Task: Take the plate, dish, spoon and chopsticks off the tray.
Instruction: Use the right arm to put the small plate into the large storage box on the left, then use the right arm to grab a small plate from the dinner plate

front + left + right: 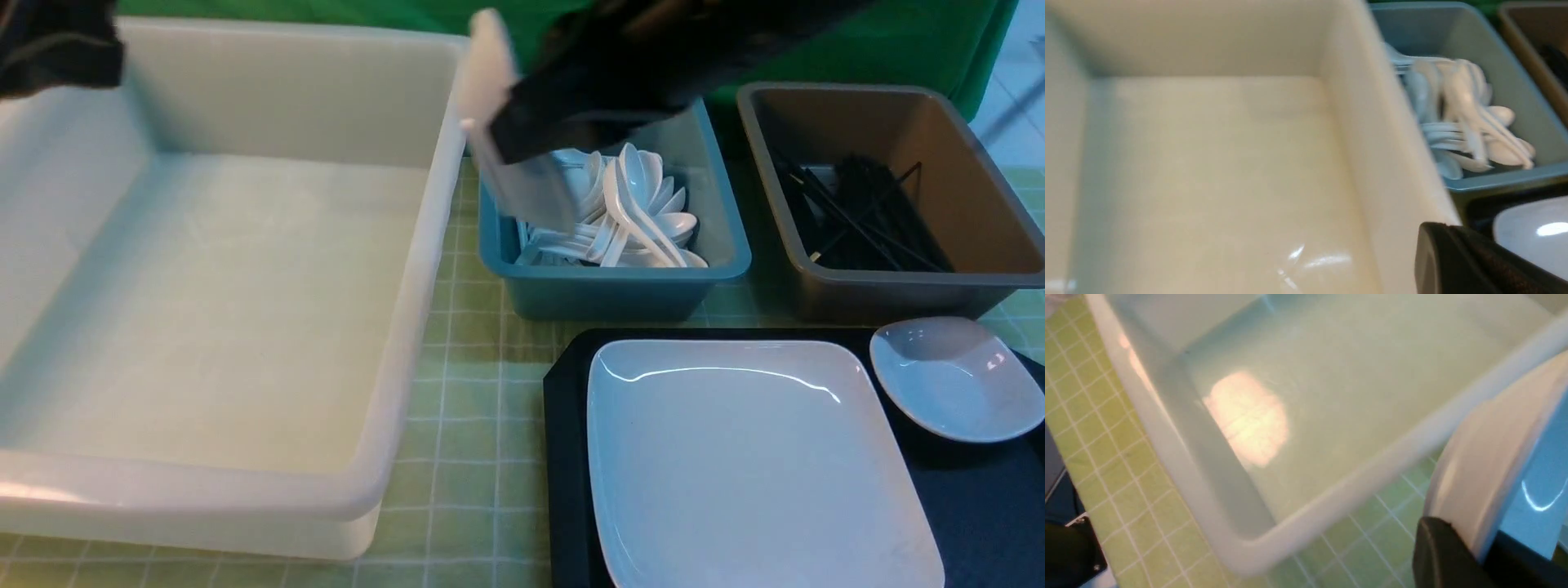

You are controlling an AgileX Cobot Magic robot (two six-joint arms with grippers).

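Note:
The large white plate (751,465) lies on the black tray (563,457), with a small white dish (955,376) on the tray's far right corner. My right gripper (510,135) is shut on another small white dish (490,98), held on edge and blurred, above the wall between the white bin and the blue tub. In the right wrist view this dish (1494,457) sits between my fingers (1437,551). My left gripper (49,49) hangs at the bin's far left. Both of its fingers (1453,261) show, shut together. No spoon or chopsticks show on the tray.
A big white bin (408,269) fills the left side. A blue tub (718,269) holds several white spoons (637,212). A brown tub (980,204) holds black chopsticks (857,212). A green checked cloth (473,392) covers the table.

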